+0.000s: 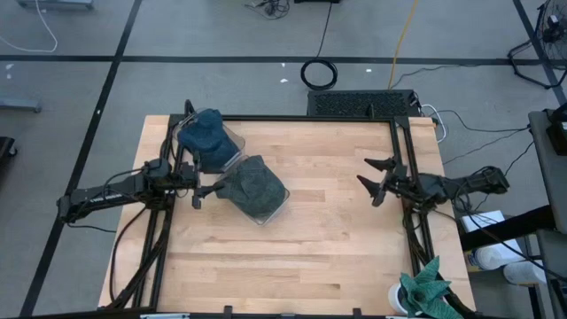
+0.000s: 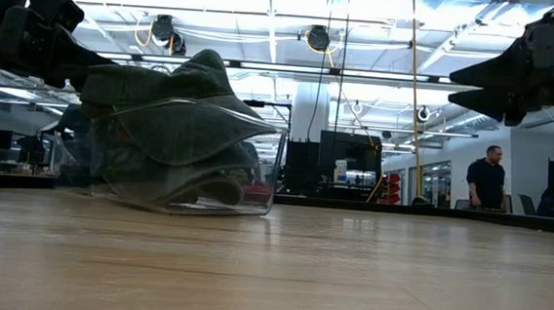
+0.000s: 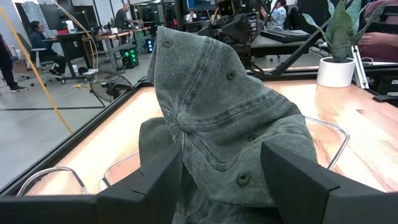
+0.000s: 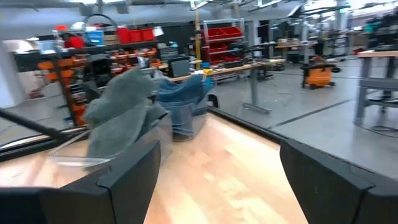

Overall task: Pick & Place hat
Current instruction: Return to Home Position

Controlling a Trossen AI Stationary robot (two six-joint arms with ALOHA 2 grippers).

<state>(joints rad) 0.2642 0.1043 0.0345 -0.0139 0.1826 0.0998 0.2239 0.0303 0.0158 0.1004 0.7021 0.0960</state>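
Note:
A grey-green hat (image 1: 255, 186) lies piled in a clear plastic container (image 1: 270, 211) left of the table's middle, and rises above the container's rim (image 2: 257, 163). A blue hat (image 1: 205, 135) sits in a second clear container (image 1: 232, 146) at the far left. My left gripper (image 1: 205, 192) is open at the grey-green hat's left side. In the left wrist view its fingers (image 3: 155, 180) stand on either side of the hat's crown (image 3: 217, 106). My right gripper (image 1: 365, 173) is open and empty over the table's right part. My left gripper comes level from the table's left at the grey-green hat's crown (image 3: 205, 155), with its open fingers on either side. I cannot tell whether they touch the cloth.
Black frame rails (image 1: 403, 177) run along the table's left, right and far sides. A green plant in a white pot (image 1: 427, 291) stands at the near right corner. Bare wood (image 1: 319, 248) lies between the arms and toward the near edge. People (image 2: 487, 180) are in the room behind.

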